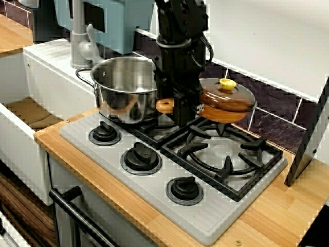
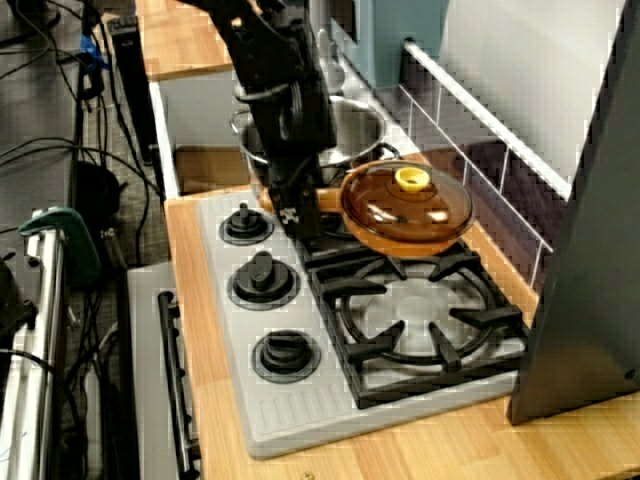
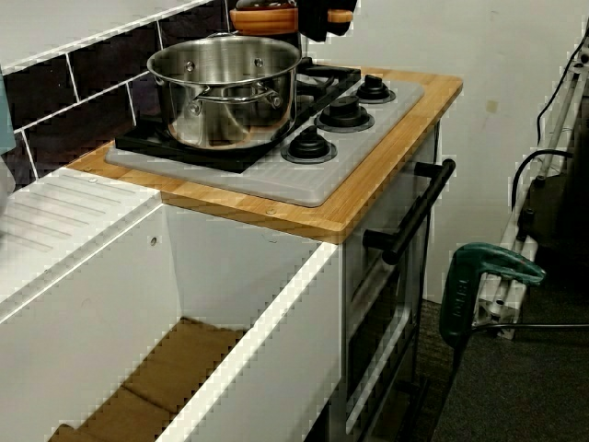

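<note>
The pincer (image 1: pixel 181 107) is clamped tight on the wooden handle (image 1: pixel 165 106) of the amber lidded pan (image 1: pixel 226 101), holding it up over the stove (image 1: pixel 154 193) grate. Just beside it, a steel pot (image 1: pixel 126 87) sits on the burner nearer the sink.

I see a round pan (image 1: pixel 226 102) of amber-brown glass with a matching domed lid (image 2: pixel 405 203) seated flat on it, topped by a yellow knob (image 1: pixel 227 83). Its short wooden handle (image 1: pixel 165 106) ends in a ring and sticks out toward the front of the stove; the jaws are clamped on that handle. The pan tilts down away from its handle and looks lifted clear of the black grate (image 1: pixel 226 157), over the back of the stove, just beside the pot. In the view from the sink side only its lower edge shows.
</note>
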Robot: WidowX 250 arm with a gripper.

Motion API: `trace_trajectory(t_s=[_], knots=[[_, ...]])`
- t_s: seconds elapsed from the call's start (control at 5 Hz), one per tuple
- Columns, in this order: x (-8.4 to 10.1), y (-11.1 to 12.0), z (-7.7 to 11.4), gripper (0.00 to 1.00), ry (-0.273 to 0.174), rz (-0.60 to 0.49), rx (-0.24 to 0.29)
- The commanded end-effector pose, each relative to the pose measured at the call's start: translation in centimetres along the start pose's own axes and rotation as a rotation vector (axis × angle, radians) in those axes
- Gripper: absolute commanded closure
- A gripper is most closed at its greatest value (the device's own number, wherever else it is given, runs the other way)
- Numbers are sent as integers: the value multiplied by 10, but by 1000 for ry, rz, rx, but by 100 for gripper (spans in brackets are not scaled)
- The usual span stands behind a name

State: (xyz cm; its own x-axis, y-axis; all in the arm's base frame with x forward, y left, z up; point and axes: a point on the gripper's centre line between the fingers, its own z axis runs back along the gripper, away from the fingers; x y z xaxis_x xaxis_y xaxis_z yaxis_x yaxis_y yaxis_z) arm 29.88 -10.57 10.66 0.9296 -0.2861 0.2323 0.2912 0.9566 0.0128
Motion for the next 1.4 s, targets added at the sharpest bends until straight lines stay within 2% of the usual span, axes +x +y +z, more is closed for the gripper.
trace_trajectory(t_s=[0.0,0.4,1.2], knots=[[9,1,-8,100,-10,5,6],[16,2,-21,100,3,11,8],[10,-6,-17,100,1,-5,-6]])
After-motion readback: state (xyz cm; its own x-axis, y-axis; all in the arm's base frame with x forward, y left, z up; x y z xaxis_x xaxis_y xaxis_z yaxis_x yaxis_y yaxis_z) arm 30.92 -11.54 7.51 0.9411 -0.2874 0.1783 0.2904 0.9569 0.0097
